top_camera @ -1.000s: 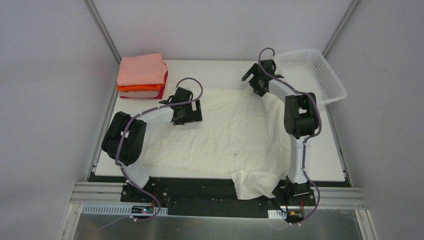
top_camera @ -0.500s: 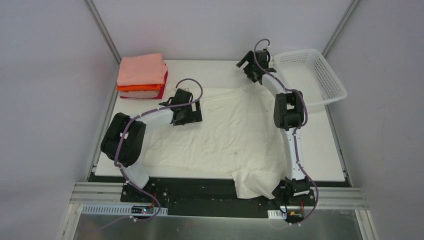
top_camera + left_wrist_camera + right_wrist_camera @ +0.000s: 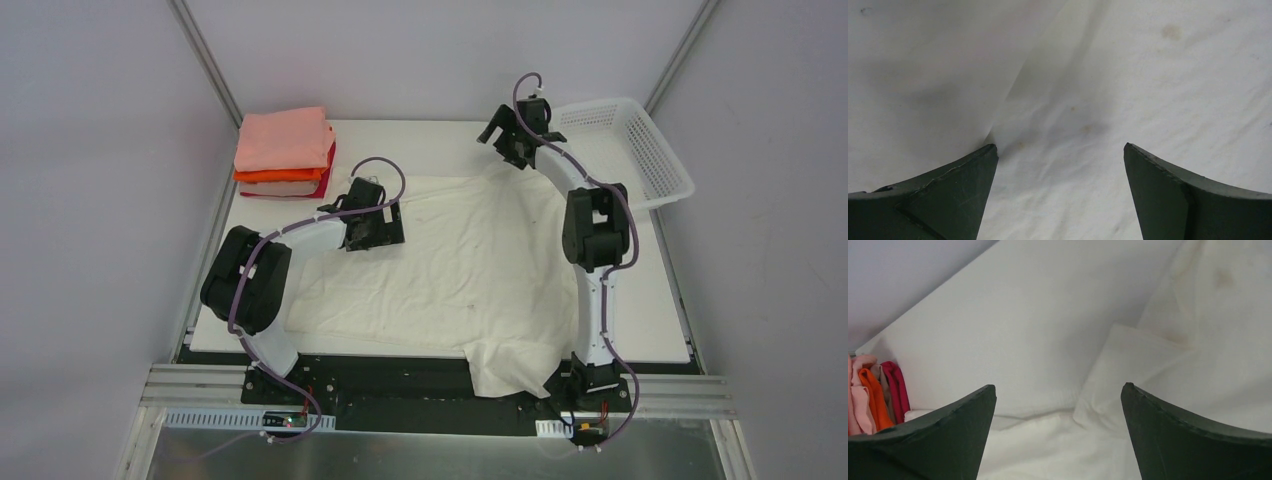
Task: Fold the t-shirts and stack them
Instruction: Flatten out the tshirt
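Toward twelve o'clock, I am hovering my right hand (image 3: 1058, 385), spread apart like my left hand (image 3: 1059, 145), judging the limp cream shirt (image 3: 470, 260) best pinched along its far edge.

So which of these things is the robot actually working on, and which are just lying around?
Part of the job: the big cream-white shirt, spread out; the folded stack of shirts, salmon-pink on top.
Just lying about: the white lattice basket, far right corner.
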{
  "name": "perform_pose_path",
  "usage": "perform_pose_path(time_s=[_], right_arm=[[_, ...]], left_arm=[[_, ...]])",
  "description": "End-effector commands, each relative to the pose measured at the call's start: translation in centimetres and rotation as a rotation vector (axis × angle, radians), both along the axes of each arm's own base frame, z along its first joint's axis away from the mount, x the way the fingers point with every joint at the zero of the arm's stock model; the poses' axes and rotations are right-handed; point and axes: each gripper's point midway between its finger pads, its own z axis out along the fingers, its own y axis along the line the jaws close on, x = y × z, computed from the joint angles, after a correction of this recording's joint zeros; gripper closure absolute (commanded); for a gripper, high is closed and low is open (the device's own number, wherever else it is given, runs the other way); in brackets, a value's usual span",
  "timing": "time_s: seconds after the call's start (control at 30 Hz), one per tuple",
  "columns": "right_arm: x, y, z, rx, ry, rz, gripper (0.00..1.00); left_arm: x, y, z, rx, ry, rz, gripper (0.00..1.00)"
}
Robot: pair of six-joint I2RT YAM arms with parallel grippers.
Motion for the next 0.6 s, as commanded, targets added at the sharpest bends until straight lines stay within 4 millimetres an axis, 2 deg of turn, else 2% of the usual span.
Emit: perform_pose_path(time_s=[0.0,0.1,0.3,0.47,0.57], right_arm=[[-3.9,-2.7,2.5,-0.073,0.041,-0.086,0.00],[-4.7,-3.0,1.0,-0.075,0.078,-0.103,0.00],[-4.2,-2.9,-1.4,-0.064,0.123,-0.126,0.00],[-1.8,-2.8,-1.4,-0.051,0.069,-0.137,0.00],[0.4,-2.2,-0.8,-0.032,0.011,-0.138,0.00]], left_arm=[[-3.4,1.6,-2.5,0.052,0.136,0.008,0.01],[-3.4,1.6,-2.5,0.053,0.136,0.007,0.01],[-3.4,1.6,-2.5,0.055,0.135,0.003,0.01],[-3.4,1.6,-2.6,0.059,0.138,-0.002,0.01],[-3.4,1.7,-2.8,0.063,0.143,-0.004,0.01]])
